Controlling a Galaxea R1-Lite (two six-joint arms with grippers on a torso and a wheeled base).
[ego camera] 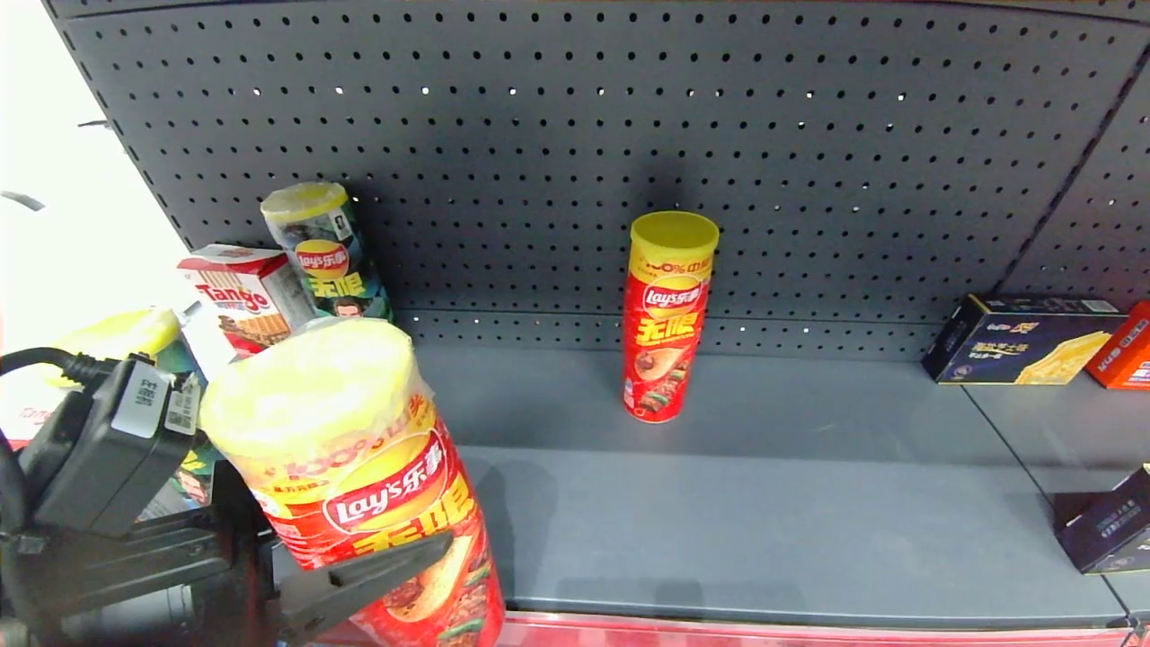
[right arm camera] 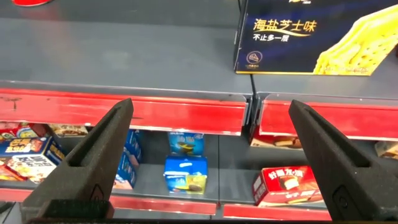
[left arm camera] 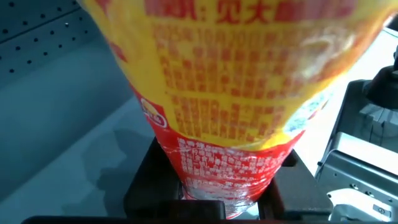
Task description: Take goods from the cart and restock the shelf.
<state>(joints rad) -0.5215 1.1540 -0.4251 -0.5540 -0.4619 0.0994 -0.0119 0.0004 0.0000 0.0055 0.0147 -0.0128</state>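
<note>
My left gripper (ego camera: 359, 575) is shut on a red chip can (ego camera: 359, 485) with a yellow lid, held upright at the front left of the grey shelf (ego camera: 764, 521). In the left wrist view the same can (left arm camera: 230, 118) rises from between the jaws, printed side toward the camera. A second red chip can (ego camera: 669, 314) stands upright on the shelf near the pegboard back, to the right of the held one. My right gripper (right arm camera: 211, 168) is open, nothing between its black fingers (right arm camera: 87, 168), and faces the shelf's red front strip (right arm camera: 186, 112).
A dark-green chip can (ego camera: 323, 252) and a wafer box (ego camera: 238, 296) lean at the back left. A dark blue box (ego camera: 1024, 340) and an orange box (ego camera: 1127, 350) lie at the back right, another dark box (ego camera: 1105, 526) nearer. Cookie boxes (right arm camera: 185, 173) sit on the lower shelf.
</note>
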